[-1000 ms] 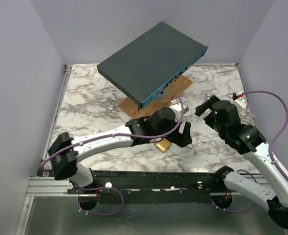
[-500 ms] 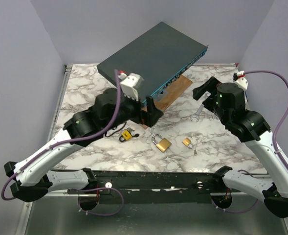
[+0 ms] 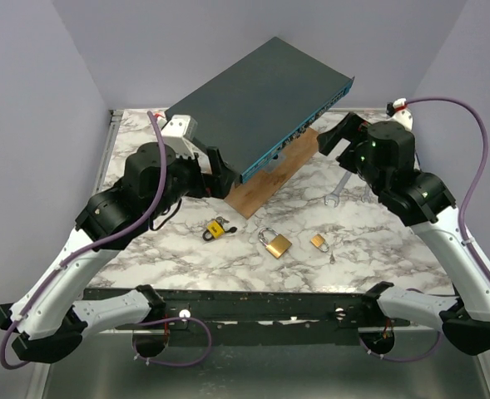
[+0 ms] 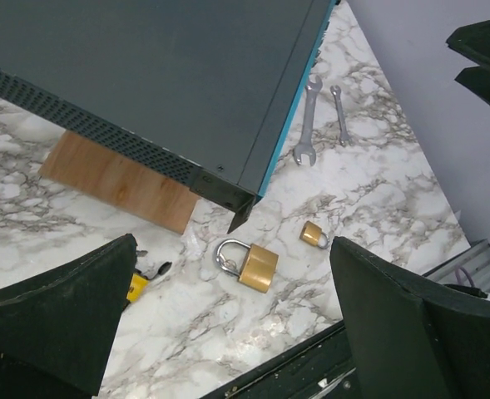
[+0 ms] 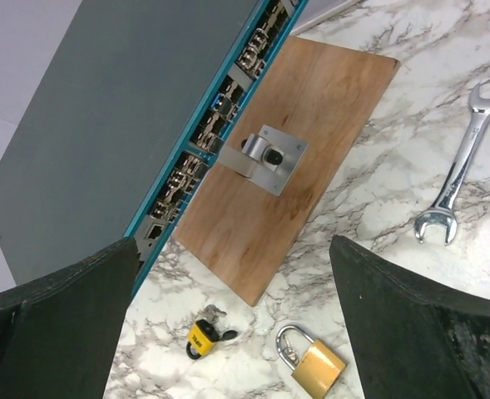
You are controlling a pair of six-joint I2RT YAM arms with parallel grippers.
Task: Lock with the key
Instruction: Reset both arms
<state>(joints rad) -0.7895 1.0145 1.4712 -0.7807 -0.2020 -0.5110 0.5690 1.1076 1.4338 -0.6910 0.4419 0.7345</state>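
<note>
Left gripper (image 3: 218, 172) hangs high over the counter (image 3: 145, 258), jaws spread wide, nothing in them. Right gripper (image 3: 338, 137) is just the same, wide open, empty, up at 1 o'clock from the locks. Out from the left one, just below at 6 o'clock, there's the yellow padlock (image 3: 215, 229) with what looks like the key (image 5: 215, 314) touching it, though it's too small to be sure. At 3 o'clock from that lies the big brass padlock (image 3: 275, 243), and further along at 3 o'clock the small brass padlock (image 3: 319, 242), all three apart from each other. Whether any shackle is seated I can't tell. A wrench (image 3: 336, 189) lies at 1 o'clock, and the wooden board (image 3: 269, 179) lies flat beneath the dark box (image 3: 257, 104) behind. No container in sight; everything lies loose. This reads as the retreat step: nothing is gripped, and both hands are drawing up and away from the locks.
</note>
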